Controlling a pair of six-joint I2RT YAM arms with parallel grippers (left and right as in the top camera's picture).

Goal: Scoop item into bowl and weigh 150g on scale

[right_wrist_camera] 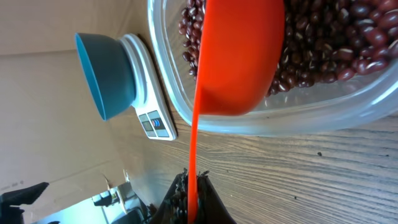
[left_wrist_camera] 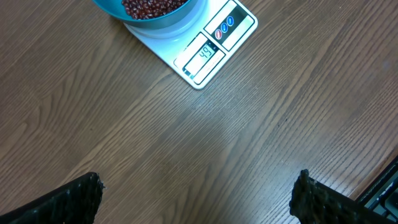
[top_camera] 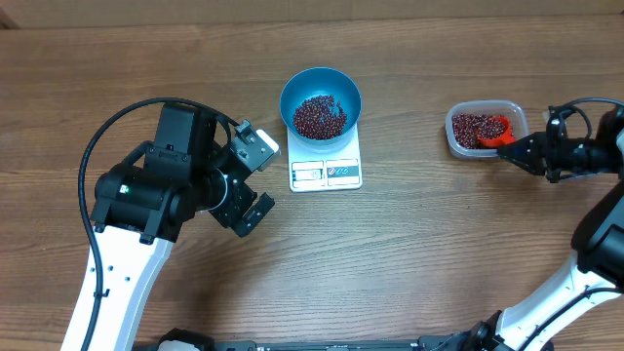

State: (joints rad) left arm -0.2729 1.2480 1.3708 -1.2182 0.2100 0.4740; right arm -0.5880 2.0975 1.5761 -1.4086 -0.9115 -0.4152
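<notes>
Jaws: left gripper spread wide, empty; right gripper clenched on scoop handle.
Scoop head inside clear container; blue bowl holding beans sits on scale.

1. From overhead, light falls evenly and fairly brightly across the counter. Shadows beside the scale are soft and faint.
2. In the left wrist view the wood grain is sharp and a pale sheen lies near the scale. The left gripper shows only dark, underexposed fingers.
3. In the right wrist view the scoop is a flat, saturated orange. The beans are crisp and the bowl is slightly soft.
</notes>
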